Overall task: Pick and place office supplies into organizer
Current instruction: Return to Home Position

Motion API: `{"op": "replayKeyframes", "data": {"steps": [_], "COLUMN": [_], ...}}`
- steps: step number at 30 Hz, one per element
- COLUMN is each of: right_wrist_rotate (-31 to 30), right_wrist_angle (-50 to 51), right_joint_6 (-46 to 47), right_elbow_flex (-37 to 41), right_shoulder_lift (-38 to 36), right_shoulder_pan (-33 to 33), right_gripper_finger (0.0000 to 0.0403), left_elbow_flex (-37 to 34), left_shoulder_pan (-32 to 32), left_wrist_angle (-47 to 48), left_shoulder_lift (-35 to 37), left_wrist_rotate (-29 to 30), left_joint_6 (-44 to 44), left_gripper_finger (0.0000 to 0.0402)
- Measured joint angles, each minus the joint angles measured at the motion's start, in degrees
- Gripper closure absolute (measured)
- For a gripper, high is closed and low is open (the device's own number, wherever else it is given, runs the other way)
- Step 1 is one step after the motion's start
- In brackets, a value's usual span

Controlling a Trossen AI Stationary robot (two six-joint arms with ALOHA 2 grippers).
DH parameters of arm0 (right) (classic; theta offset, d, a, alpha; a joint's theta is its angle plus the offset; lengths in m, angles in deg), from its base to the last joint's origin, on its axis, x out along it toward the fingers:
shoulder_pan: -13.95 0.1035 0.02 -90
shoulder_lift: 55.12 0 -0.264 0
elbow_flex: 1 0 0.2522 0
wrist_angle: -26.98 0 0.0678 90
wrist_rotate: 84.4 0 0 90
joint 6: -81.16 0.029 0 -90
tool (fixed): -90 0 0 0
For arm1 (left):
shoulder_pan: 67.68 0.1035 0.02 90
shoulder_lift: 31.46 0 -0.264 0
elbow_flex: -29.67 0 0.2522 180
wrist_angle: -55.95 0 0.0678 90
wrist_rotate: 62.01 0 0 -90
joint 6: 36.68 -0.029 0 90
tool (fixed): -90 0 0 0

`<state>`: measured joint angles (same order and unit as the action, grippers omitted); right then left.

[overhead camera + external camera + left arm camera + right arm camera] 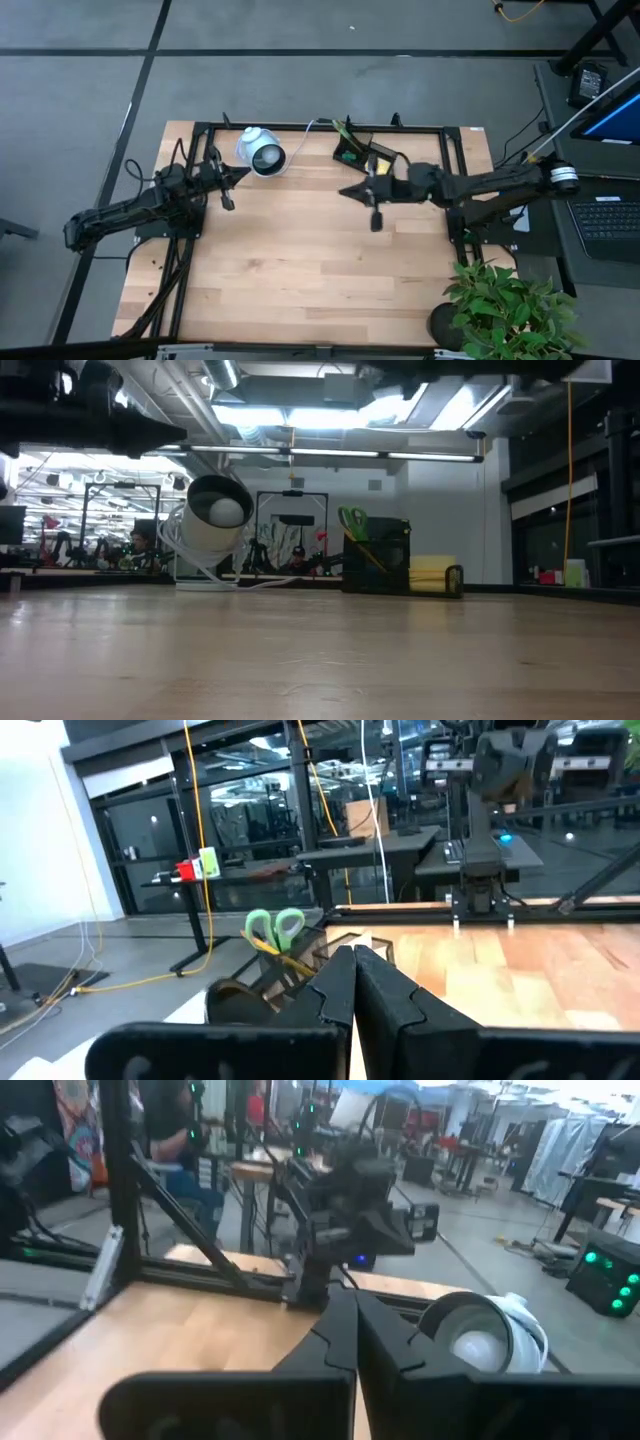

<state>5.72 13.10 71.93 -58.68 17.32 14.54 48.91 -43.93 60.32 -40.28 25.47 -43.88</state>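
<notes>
We see a pale, plank-striped wooden bench [300, 270], a black organizer [390, 560], green-handled scissors [352, 520], a yellow sticky pad [432, 573], and a white round device [258, 152] with a dark centre.

grey floor [300, 70], strip lights [430, 456], glass walls [250, 830] in bg, plant [510, 305]

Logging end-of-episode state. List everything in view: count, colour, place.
table: 1, light wood, centre
organizer: 1, black, table's far edge
scissors: 1, green handles, standing in organizer
pencil: at least 1, wooden, leaning in organizer
sticky-note pad: 1, yellow, organizer's right end
white round device: 1, dark centre, left of organizer
potted plant: 1, green, table's near right corner
laptop: 1, dark, side desk
left gripper: shut, raised beside device
right gripper: shut, raised near organizer
</notes>
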Motion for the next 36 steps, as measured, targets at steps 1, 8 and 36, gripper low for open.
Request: {"op": "replayKeyframes", "data": {"steps": [1, 8, 36], "right_wrist_rotate": [-0.01, -2.55, -12.20], "right_wrist_angle": [-1.21, -1.42, -13.00], "right_joint_6": [0.37, 1.23, 1.09], "right_elbow_flex": [1.90, 10.50, 38.75], "right_shoulder_lift": [-1.63, -12.22, -32.87], "right_shoulder_pan": [0.39, 2.28, 8.94], "right_gripper_finger": [0.0402, 0.0401, 0.0398], "left_elbow_flex": [-0.94, -3.56, -5.03], "left_shoulder_pan": [0.00, 0.00, 0.00], "left_wrist_angle": [-1.09, -4.08, -2.28], "left_shoulder_lift": [-0.01, -0.02, 0.04], "left_wrist_rotate": [0.00, 0.06, 3.15], "left_joint_6": [0.00, 0.33, 4.62], "left_gripper_finger": [0.0400, 0.0400, 0.0399]}}
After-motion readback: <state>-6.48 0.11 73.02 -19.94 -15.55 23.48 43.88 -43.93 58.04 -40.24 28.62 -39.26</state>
